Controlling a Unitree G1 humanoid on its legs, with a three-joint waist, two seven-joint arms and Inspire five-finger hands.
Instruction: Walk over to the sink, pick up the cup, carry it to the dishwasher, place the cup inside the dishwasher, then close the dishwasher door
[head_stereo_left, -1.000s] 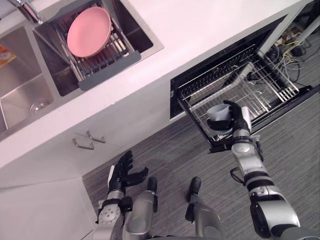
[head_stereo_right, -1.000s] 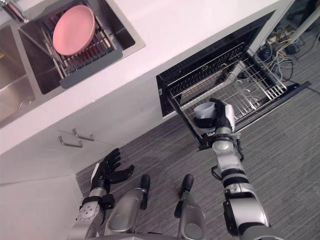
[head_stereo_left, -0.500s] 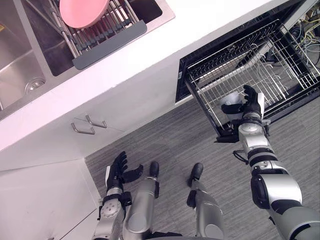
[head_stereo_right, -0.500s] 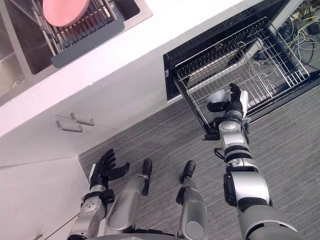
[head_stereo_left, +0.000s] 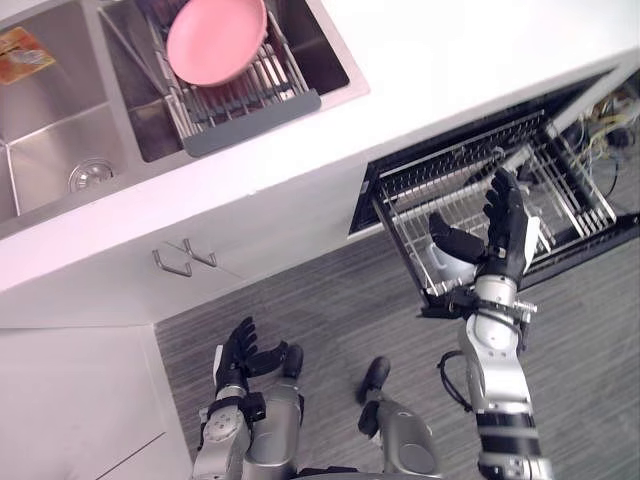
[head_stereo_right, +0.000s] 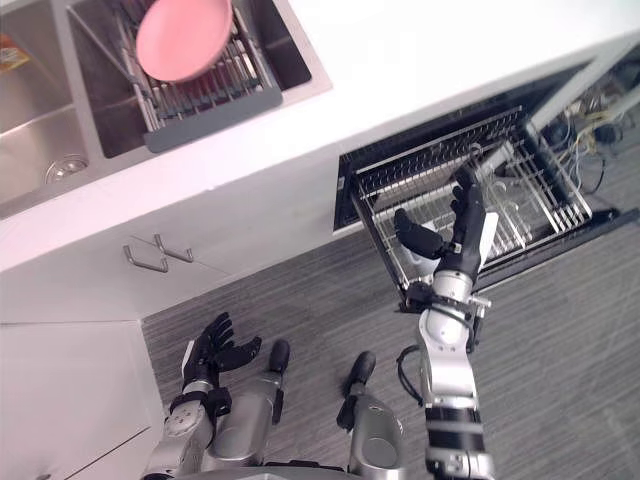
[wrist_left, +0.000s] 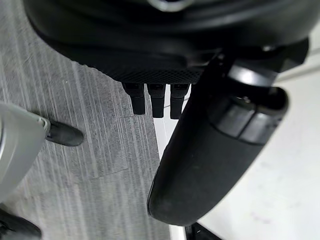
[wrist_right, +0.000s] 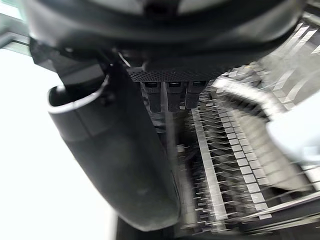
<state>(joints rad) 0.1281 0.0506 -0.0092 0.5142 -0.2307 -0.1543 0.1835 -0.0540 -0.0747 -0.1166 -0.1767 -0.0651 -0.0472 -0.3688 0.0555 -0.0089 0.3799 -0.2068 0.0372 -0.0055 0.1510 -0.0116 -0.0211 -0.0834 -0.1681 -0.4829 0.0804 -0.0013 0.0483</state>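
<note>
Grey floor (head_stereo_left: 300, 300) fronts the open dishwasher (head_stereo_left: 400, 166); pale grey cup (head_stereo_left: 445, 268) in its wire rack (head_stereo_left: 560, 195), right robot hand (head_stereo_left: 508, 240) released beside it.

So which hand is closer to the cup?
Right. The right hand is open beside the cup in the dishwasher rack; the left hand hangs far off above the floor.

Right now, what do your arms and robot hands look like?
My right arm and left arm are silver-grey rounded shells with black bands. The right robot hand and left robot hand are black, with slim fingers, a thick thumb and a white patch along one side.
</note>
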